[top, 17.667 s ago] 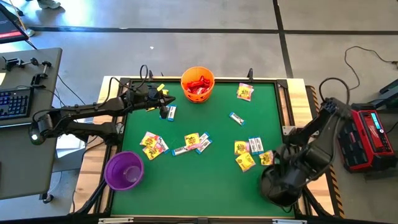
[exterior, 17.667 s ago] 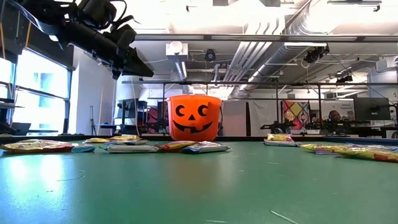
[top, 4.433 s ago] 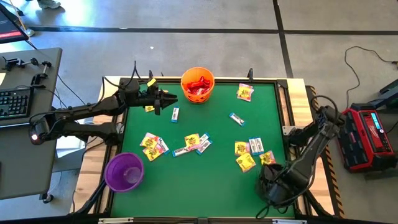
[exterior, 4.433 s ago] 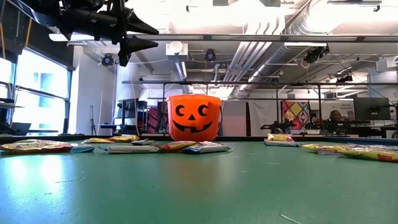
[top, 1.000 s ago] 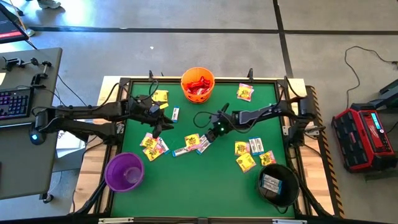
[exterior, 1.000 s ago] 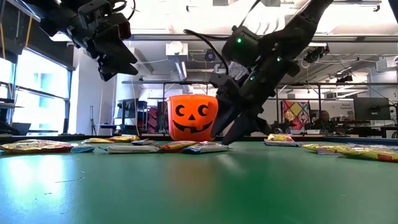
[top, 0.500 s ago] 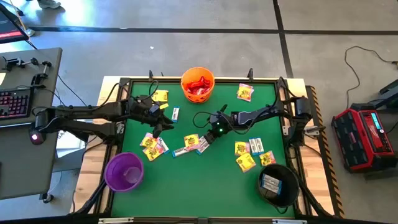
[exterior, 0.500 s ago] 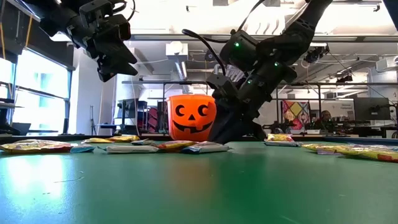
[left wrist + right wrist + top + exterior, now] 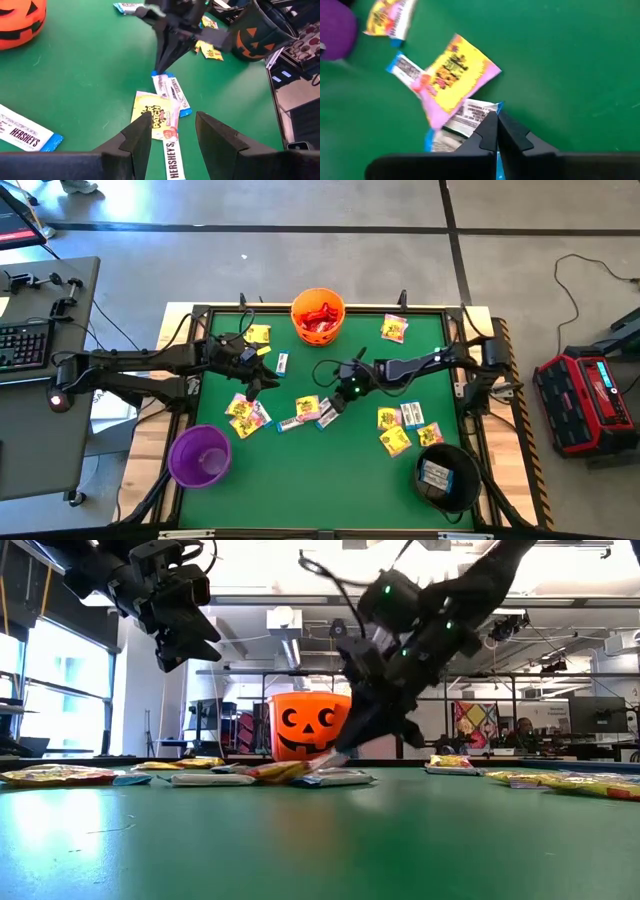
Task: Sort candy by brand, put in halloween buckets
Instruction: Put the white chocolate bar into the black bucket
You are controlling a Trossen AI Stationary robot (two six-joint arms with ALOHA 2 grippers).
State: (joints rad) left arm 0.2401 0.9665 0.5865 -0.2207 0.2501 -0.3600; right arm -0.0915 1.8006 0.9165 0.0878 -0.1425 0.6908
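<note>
High view: green felt tabletop [image 9: 320, 480] framed in wood, carrying three small round plastic pails. Orange pumpkin-face pail [image 9: 318, 317] at the far edge with red packets inside; purple pail [image 9: 200, 456] at the near left corner; black pail [image 9: 446, 477] at the near right corner, holding a white-blue packet [image 9: 434, 473]. Flat wrapped candy scattered between: yellow packets and white-blue bars in a cluster left of centre [image 9: 246, 413], another cluster at centre [image 9: 308, 410], more on the right [image 9: 400, 425], one yellow packet [image 9: 393, 329] near the far right edge.

Right gripper [image 9: 333, 402] stretched over the central cluster, tilted down, fingers pressed together on the corner of a white-blue candy bar [image 9: 469, 114] lying partly under a yellow-and-pink packet [image 9: 455, 75]. Left gripper [image 9: 263, 387] held above the tabletop just left of centre, fingers [image 9: 136, 140] apart and holding nothing, central cluster beyond them.
</note>
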